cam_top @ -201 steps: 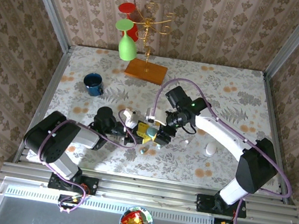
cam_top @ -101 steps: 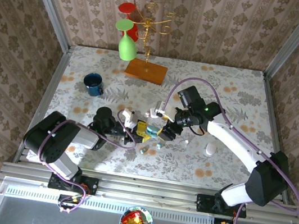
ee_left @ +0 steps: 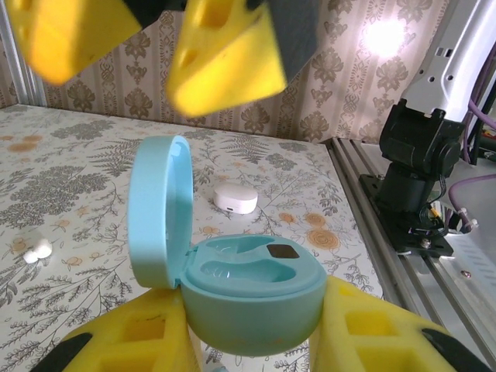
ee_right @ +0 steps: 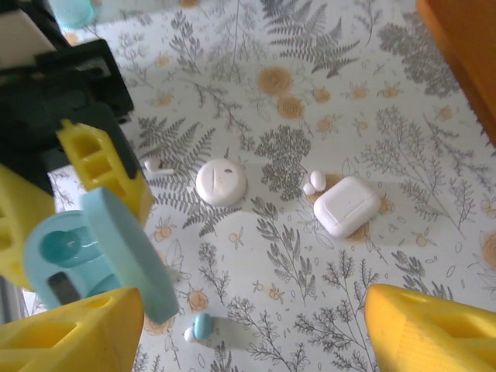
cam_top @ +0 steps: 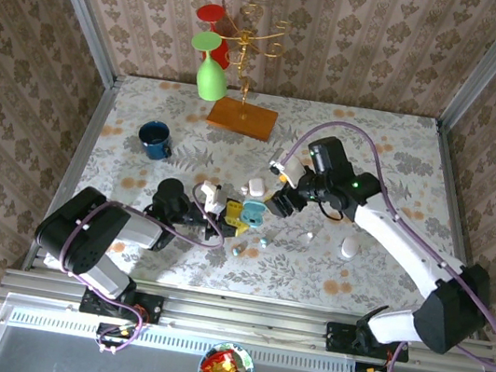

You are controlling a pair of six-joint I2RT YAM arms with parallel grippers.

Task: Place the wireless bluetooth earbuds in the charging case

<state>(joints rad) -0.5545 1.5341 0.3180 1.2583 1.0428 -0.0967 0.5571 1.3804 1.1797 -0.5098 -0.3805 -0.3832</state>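
Note:
The charging case [ee_left: 256, 294] is pale teal, and its lid [ee_left: 159, 209] stands open. My left gripper [ee_left: 248, 329] is shut on its body, yellow fingers [ee_left: 372, 329] on either side; both wells look empty. From above, the case [cam_top: 252, 210] sits just right of the left gripper [cam_top: 229, 214]. My right gripper [cam_top: 277, 200] hovers open beyond it, nothing between its fingers [ee_right: 434, 333]. A teal earbud [ee_right: 200, 327] lies on the table under the right gripper [ee_right: 252, 314]. Two white earbuds [ee_right: 314, 182] lie beside a square white case [ee_right: 346, 205]. Another white earbud [ee_left: 37, 249] lies alone.
A round white case [ee_right: 221, 183] and a pebble-shaped white case [cam_top: 348, 249] lie on the floral tablecloth. A blue mug [cam_top: 154, 139] stands at the left. A wooden-based stand [cam_top: 242, 117] with hanging glasses is at the back. The table's metal rail [ee_left: 403, 256] runs close by on the right.
My right gripper has drawn away from the teal case upward and toward the back and stays open. The left gripper has kept still with the case in it.

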